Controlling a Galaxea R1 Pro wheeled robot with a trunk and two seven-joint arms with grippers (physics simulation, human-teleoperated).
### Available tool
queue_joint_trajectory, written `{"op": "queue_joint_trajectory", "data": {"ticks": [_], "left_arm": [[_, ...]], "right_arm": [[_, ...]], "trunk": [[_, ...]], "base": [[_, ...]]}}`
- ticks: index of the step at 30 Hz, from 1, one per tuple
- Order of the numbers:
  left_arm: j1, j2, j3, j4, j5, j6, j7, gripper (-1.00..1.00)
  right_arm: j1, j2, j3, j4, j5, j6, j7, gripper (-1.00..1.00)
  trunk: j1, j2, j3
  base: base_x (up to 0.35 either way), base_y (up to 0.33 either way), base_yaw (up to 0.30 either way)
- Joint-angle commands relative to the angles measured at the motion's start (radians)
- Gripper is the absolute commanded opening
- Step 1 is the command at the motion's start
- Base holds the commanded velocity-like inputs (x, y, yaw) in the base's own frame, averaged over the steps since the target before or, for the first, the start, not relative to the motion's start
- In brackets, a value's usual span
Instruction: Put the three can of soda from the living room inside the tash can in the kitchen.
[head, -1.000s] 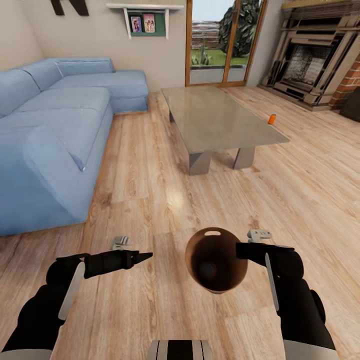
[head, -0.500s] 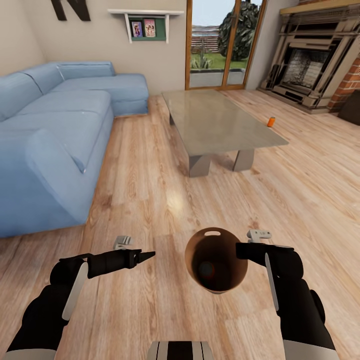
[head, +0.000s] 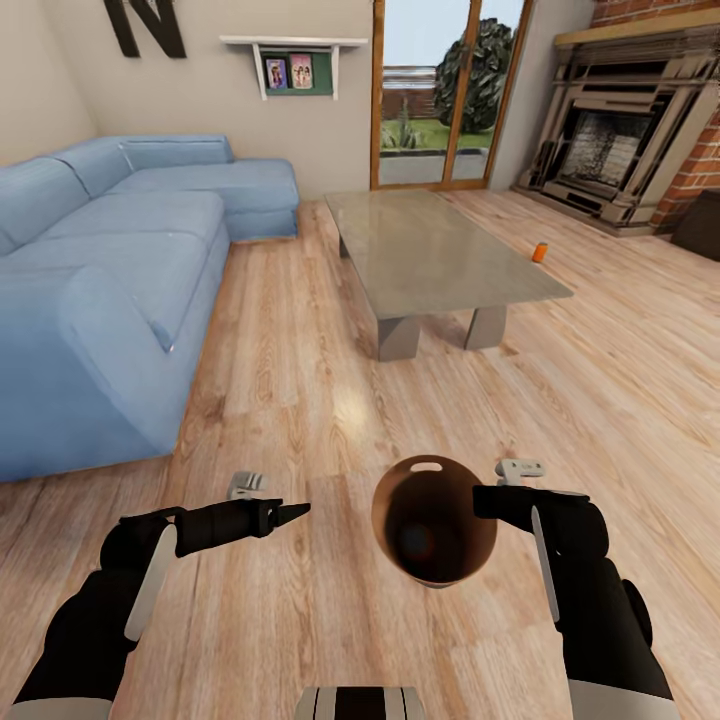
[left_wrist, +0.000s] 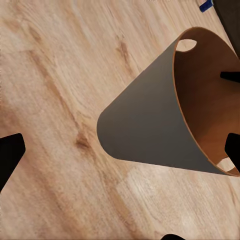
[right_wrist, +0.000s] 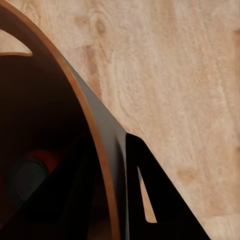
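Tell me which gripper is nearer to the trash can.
Right. The right gripper is at the trash can, its fingers clamped over the rim. The left gripper hangs off to the can's side, with bare floor between them.

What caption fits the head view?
Right gripper holds the bin, with an orange can on the floor by the coffee table.

one tash can (head: 435, 520), one soda can inside it (head: 417, 541), one soda can on the floor by the coffee table (head: 540, 252).
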Motion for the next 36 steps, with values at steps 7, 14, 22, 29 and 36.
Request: {"op": "queue_joint_trajectory", "data": {"ticks": [7,14,22,29,36], "left_arm": [[0.0,0.0,-0.001,0.006,0.0,0.0,0.001,1.0],[0.0,-0.001,0.001,0.02,-0.001,-0.028,0.001,1.0],[0.0,-0.002,0.001,0.026,0.0,-0.034,0.001,1.0],[0.0,-0.002,0.001,0.028,0.0,-0.035,0.001,1.0],[0.0,-0.002,0.001,0.028,0.0,-0.035,0.002,1.0]], "right_arm": [[0.0,0.0,0.0,-0.001,-0.015,0.002,0.0,-1.0],[0.0,0.0,0.0,0.001,-0.015,0.002,0.0,-1.0],[0.0,-0.032,-0.007,0.001,-0.015,0.002,0.0,-1.0],[0.0,-0.051,-0.015,0.001,-0.015,0.002,0.001,-1.0],[0.0,-0.052,-0.015,0.001,-0.015,0.002,0.001,-1.0]], "trunk": [[0.0,0.0,0.011],[0.0,0.0,0.022],[0.0,0.0,0.035],[0.0,0.0,0.046],[0.0,0.0,0.057]], "base": [[0.0,0.0,0.0],[0.0,0.0,0.0],[0.0,0.0,0.0],[0.0,0.0,0.0],[0.0,0.0,0.0]]}}
